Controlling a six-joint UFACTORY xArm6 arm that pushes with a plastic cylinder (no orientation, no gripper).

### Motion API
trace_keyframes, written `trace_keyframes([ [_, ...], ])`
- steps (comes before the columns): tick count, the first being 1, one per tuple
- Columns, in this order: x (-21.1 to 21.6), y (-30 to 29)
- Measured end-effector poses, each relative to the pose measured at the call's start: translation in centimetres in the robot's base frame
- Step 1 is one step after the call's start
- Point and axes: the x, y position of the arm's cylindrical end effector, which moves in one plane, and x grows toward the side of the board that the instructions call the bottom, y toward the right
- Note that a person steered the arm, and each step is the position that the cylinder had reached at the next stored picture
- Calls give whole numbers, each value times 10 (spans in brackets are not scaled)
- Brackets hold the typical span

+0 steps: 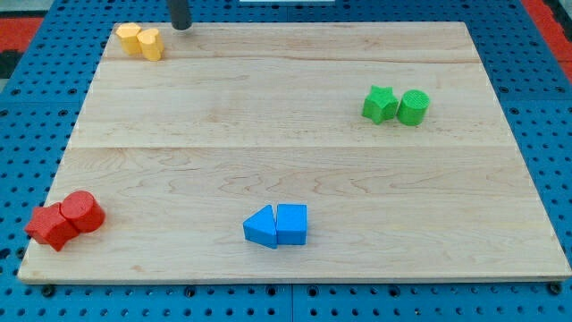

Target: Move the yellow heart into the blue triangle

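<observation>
Two yellow blocks sit touching at the view's top left: one [130,37] on the left and one [150,43] on the right; the right one is the heart. Two blue blocks sit touching near the view's bottom middle: the blue triangle [261,227] on the left and a blue block [291,224] on the right. My tip [181,27] is at the view's top edge, just right of the yellow pair and apart from it.
A green star [380,105] and a green cylinder [413,107] touch at the view's right. A red star [51,225] and a red cylinder [82,212] touch at the bottom left. The wooden board [295,170] lies on a blue pegboard.
</observation>
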Motion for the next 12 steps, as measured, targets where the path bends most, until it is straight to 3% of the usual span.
trace_keyframes([
  [2, 2, -97],
  [6, 57, 17],
  [8, 100, -21],
  [9, 138, 8],
  [12, 131, 65],
])
